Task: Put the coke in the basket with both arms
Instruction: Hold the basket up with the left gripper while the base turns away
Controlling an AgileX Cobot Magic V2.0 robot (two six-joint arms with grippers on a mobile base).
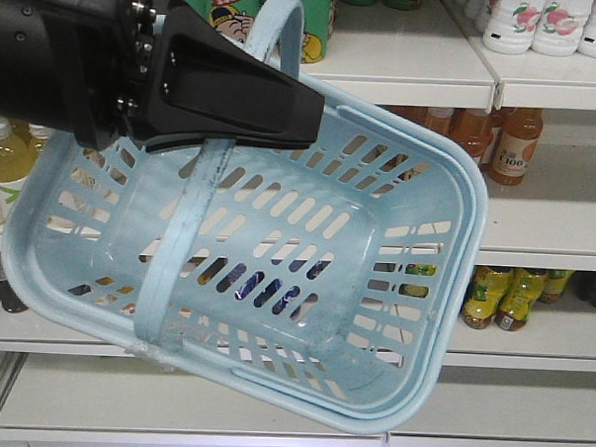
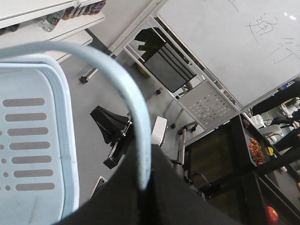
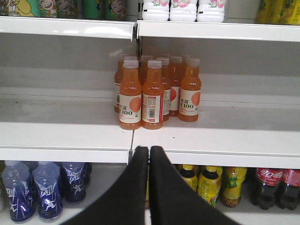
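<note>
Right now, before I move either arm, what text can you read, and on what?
"C100": white labels of the orange bottles.
Cola bottles, red labels: white script too small to read.
Whiteboard: handwriting illegible.
Green cans: lettering blurred.

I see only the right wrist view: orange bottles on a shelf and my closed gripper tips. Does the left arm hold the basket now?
Observer: Yes. The left gripper is shut on the hoop handle of the pale blue basket, which hangs tilted.
Operator: Is something inside it?
Observer: No. The front view shows it empty; shelf bottles show through its slotted bottom.
</note>
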